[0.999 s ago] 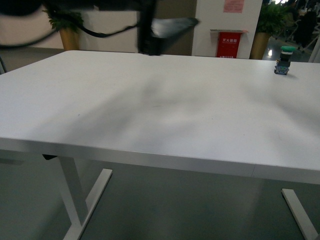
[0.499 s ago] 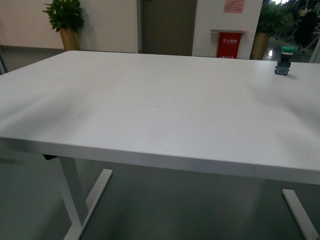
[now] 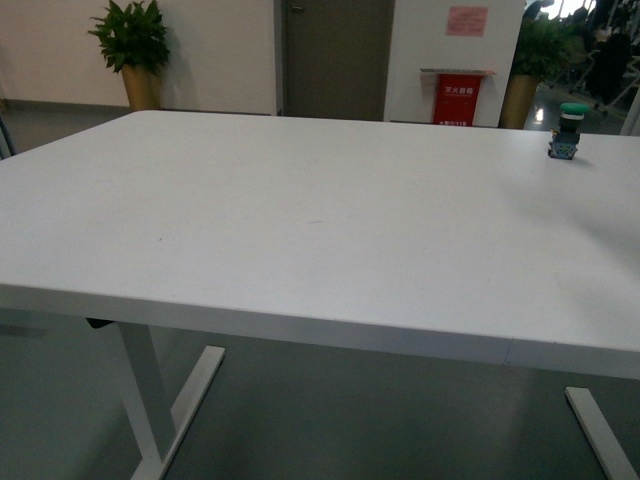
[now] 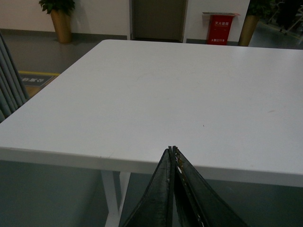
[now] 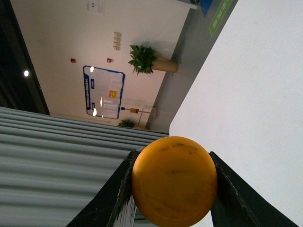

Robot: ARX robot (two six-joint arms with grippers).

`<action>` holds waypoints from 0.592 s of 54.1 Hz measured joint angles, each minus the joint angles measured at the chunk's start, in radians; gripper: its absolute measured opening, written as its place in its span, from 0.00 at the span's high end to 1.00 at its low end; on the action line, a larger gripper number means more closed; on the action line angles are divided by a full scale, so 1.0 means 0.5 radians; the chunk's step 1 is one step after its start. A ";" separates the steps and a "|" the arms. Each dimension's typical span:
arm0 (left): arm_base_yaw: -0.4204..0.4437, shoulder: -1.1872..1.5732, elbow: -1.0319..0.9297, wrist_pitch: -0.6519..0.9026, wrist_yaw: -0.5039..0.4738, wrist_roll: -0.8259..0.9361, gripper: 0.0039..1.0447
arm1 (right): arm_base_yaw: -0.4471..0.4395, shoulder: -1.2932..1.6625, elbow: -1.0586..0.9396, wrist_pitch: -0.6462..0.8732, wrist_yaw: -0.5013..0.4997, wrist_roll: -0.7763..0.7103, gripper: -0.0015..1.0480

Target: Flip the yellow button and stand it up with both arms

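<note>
Front view: white tabletop [image 3: 300, 200] with neither arm in frame. A green-capped button [image 3: 571, 131] stands upright, cap up, close to the tabletop's far right corner, alone and well apart from everything else. Behind the far edge are a potted plant [image 3: 133, 50] past the far left corner and a red box [image 3: 459, 97] against the wall toward the right.

Left wrist view: the left tool [image 4: 173, 149] is pinched narrow, its two black fingers [image 4: 161, 189] pressed together at the tips with nothing between them. It sits at the tabletop's near edge, tips pointing across the surface toward the far edge. It touches nothing.

Right wrist view: the yellow button [image 5: 174, 180] is clamped in the right tool [image 5: 173, 153], one black finger on each side of the round yellow-orange cap and both touching its rim. The cap faces the camera and hides the neck and contact block behind it. Part of the tabletop's white surface and one of its edges show beyond the cap. Whether the button touches the tabletop or is held off it, cannot tell. The button is out of frame in the front view, so its place over the tabletop cannot be told either.
</note>
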 joint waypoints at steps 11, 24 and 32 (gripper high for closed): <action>0.000 -0.169 -0.099 -0.076 0.000 -0.001 0.96 | -0.013 -0.002 0.019 -0.017 -0.005 -0.013 0.65; 0.000 -0.449 -0.201 -0.252 0.000 -0.002 0.96 | -0.026 -0.011 0.024 -0.037 -0.007 -0.027 0.65; 0.000 -0.592 -0.263 -0.309 0.000 -0.004 0.96 | -0.040 -0.029 0.024 -0.044 -0.008 -0.034 0.65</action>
